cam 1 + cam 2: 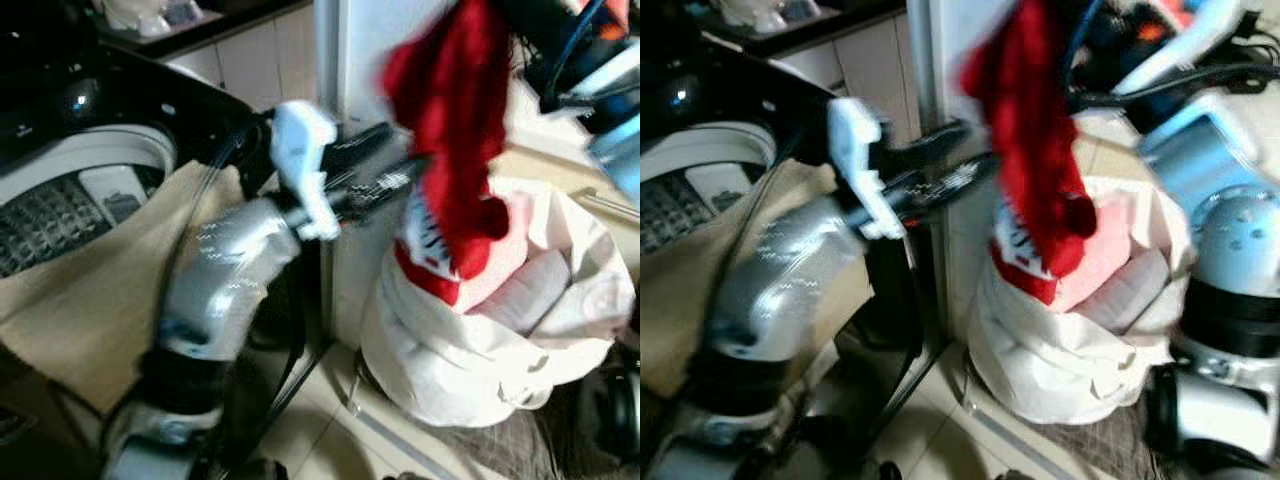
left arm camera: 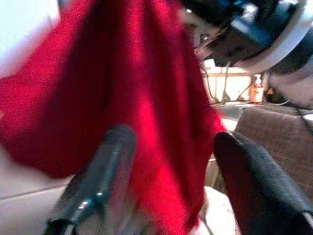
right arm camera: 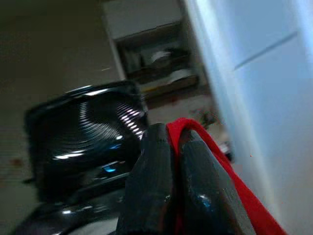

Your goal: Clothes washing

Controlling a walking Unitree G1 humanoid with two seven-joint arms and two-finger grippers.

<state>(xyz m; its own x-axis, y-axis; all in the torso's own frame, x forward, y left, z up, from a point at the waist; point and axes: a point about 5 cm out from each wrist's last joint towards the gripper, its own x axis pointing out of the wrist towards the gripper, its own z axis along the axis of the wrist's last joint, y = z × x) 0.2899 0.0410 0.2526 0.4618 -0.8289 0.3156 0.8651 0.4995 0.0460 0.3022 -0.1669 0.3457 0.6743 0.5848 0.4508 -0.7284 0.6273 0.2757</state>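
A red garment (image 1: 450, 130) hangs in the air over a white laundry bag (image 1: 450, 360) that holds pale pink and white clothes (image 1: 525, 290). My right gripper (image 3: 173, 134) is shut on the garment's top edge, as the right wrist view shows. My left gripper (image 1: 405, 148) reaches in from the left at mid-height of the garment. Its fingers (image 2: 105, 166) stand open, with the red cloth (image 2: 142, 98) just ahead of them and between them. The washing machine (image 1: 70, 180) stands at the left with its drum (image 1: 45, 225) open.
A beige cloth (image 1: 100, 290) is draped over the washer's front edge. A white cabinet or appliance side (image 1: 360, 60) rises between washer and bag. My right arm (image 1: 1230, 250) fills the right side. A grey mat (image 1: 500, 450) and tiled floor lie below.
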